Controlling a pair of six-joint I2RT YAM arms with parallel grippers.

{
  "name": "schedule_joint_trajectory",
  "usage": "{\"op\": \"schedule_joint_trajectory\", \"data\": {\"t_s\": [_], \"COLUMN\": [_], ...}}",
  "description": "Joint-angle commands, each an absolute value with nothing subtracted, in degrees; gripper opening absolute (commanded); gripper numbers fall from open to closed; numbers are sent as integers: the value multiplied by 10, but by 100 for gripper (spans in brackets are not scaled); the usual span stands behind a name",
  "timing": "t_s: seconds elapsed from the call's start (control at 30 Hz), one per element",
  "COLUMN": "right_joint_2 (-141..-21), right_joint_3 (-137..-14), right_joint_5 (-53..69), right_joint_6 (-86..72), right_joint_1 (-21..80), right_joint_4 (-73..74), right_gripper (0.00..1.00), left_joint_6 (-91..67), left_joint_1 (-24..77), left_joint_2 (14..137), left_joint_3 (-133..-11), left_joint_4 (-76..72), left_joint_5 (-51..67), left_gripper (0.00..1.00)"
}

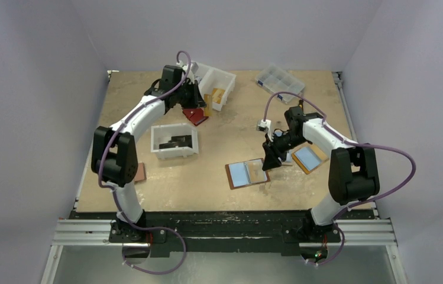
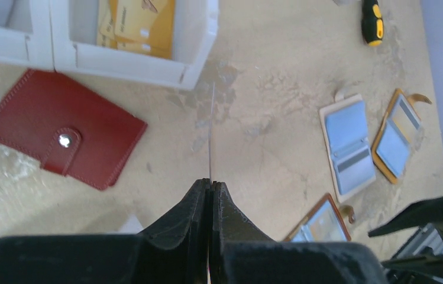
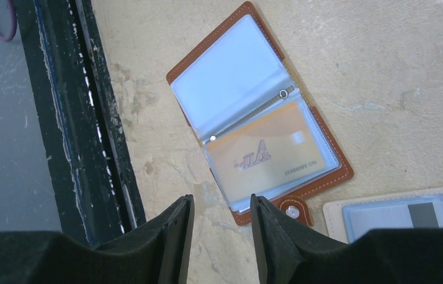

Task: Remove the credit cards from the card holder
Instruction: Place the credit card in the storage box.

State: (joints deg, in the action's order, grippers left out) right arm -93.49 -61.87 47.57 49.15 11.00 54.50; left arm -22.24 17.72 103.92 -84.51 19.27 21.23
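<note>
The card holder [image 1: 247,173] lies open on the table, brown outside with a light-blue panel. In the right wrist view the card holder [image 3: 239,83] shows clear sleeves, and a gold credit card [image 3: 269,157] sits in the nearer one. My right gripper [image 3: 222,207] hovers open just off the holder's snap-tab corner, nothing between its fingers; from above the right gripper [image 1: 271,160] sits at the holder's right edge. My left gripper [image 2: 210,184] is shut on a thin card [image 2: 211,130] seen edge-on. It hangs at the back, the left gripper [image 1: 194,100] beside the white bins.
A red wallet [image 2: 62,136] lies closed below a white bin [image 2: 201,53] holding gold cards. A white tray [image 1: 174,141] holds dark cards. A cream holder [image 3: 396,216] and a tan-orange holder [image 1: 309,158] lie right of the brown one. A clear compartment box [image 1: 279,78] stands at the back.
</note>
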Motion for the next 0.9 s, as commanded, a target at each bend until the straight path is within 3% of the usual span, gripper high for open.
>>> {"op": "schedule_joint_trajectory", "data": {"t_s": [0.0, 0.43, 0.87], "right_joint_2": [-908, -892, -881], "right_joint_3": [-614, -610, -605], "right_joint_5": [493, 491, 490], "right_joint_6": [501, 497, 486], "right_joint_1": [98, 78, 59], "right_joint_4": [545, 541, 533], "right_gripper": [48, 49, 50], "left_joint_6": [-181, -195, -216], "left_joint_1": [160, 147, 146], "left_joint_2": [1094, 1291, 1362], "left_joint_3": [-939, -1187, -1251], "left_joint_4": [206, 225, 209], "left_joint_5": [210, 222, 213], "left_gripper": [0, 0, 0]}}
